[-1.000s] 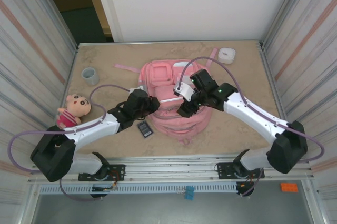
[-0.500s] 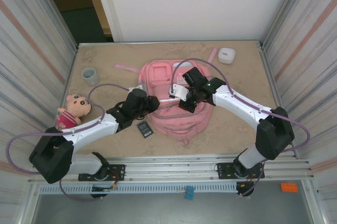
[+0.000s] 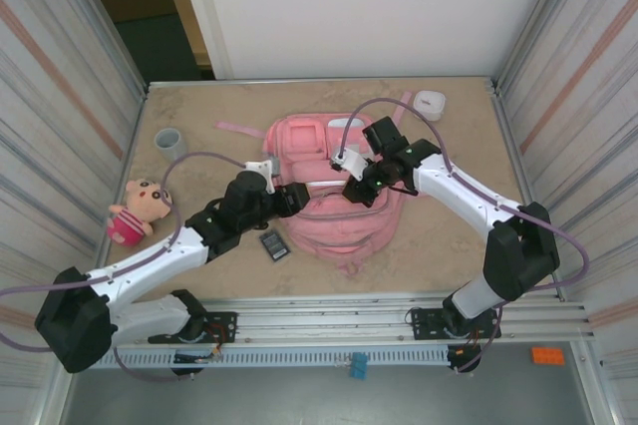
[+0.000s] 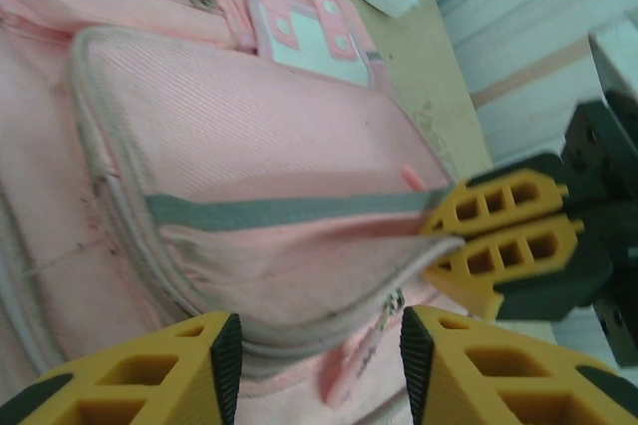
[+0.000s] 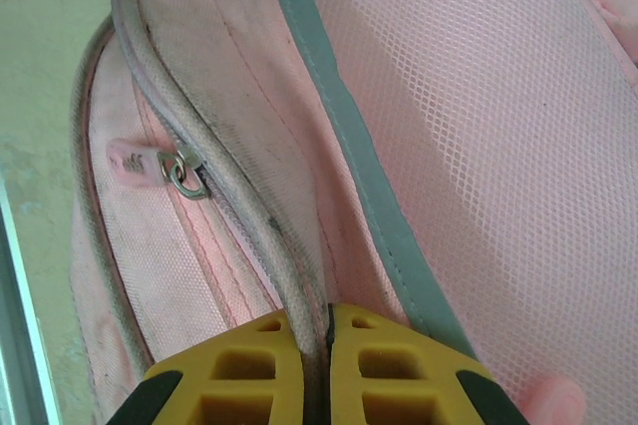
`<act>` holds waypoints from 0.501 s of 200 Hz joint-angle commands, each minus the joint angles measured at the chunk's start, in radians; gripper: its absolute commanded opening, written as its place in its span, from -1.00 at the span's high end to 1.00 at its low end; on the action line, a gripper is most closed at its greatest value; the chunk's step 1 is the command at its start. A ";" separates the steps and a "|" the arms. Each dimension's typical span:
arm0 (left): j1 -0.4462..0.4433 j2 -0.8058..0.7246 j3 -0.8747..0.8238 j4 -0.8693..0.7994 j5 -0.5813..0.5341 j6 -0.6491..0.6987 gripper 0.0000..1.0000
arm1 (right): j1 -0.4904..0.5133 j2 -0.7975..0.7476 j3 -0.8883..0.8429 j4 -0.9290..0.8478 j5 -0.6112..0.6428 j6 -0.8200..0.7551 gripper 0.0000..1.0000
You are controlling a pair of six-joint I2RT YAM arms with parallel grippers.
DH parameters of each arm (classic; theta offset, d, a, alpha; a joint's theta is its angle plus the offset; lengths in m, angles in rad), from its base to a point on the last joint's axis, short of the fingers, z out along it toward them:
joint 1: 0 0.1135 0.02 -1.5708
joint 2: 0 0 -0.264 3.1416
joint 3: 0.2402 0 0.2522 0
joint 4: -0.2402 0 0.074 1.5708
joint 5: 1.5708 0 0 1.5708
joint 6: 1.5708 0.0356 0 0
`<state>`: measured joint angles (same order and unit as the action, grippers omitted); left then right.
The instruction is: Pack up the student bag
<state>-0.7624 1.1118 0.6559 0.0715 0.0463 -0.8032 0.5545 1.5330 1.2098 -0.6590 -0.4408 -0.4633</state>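
The student bag (image 3: 339, 230) lies flat in the middle of the table (image 3: 449, 235), its pockets facing up, with a strap trailing off towards the far left. The right gripper (image 3: 351, 191) is clamped tight on the piped rim of one front pocket, close beside the zipper pull (image 5: 177, 174), and seems to be lifting that edge. The left gripper (image 3: 297, 198) sits at the bag's left side with its jaws apart and nothing between them but the lower edge of the same pocket, which it is not gripping. The packing looks barely begun: the work in hand is getting a pocket open, and I cannot tell whether anything is inside yet. A small dark device (image 3: 273, 244) lies just beside the bag's near left corner. Outside the bag too are a doll (image 3: 135, 211) well off to the left, a grey cup (image 3: 169, 143) further back, and a white round object (image 3: 430, 104) at the far right.
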 commanded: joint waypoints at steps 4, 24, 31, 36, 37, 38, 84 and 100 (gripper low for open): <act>-0.038 0.025 0.009 0.014 0.044 0.059 0.04 | -0.007 -0.005 0.050 0.025 -0.098 0.072 1.00; -0.058 0.074 0.032 0.034 0.047 0.058 0.04 | -0.007 -0.001 0.047 0.027 -0.108 0.093 1.00; -0.064 0.092 0.044 0.034 0.051 0.062 0.05 | -0.008 0.002 0.047 0.029 -0.114 0.099 1.00; -0.071 0.108 0.055 0.031 0.053 0.064 0.06 | -0.008 0.004 0.048 0.030 -0.118 0.102 1.00; -0.071 0.111 0.057 0.030 0.053 0.064 0.06 | -0.007 0.005 0.049 0.030 -0.119 0.104 1.00; -0.072 0.115 0.059 0.030 0.053 0.064 0.06 | -0.007 0.005 0.049 0.030 -0.121 0.105 1.00; -0.090 0.245 0.130 0.035 0.049 0.050 0.40 | -0.008 0.007 0.060 0.030 -0.146 0.132 1.00; -0.090 0.253 0.143 0.009 0.021 0.047 0.70 | -0.016 0.006 0.063 0.026 -0.145 0.130 1.00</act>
<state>-0.8356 1.3373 0.7479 0.0601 0.0551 -0.7570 0.5278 1.5452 1.2152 -0.6601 -0.4648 -0.3748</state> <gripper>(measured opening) 0.213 0.082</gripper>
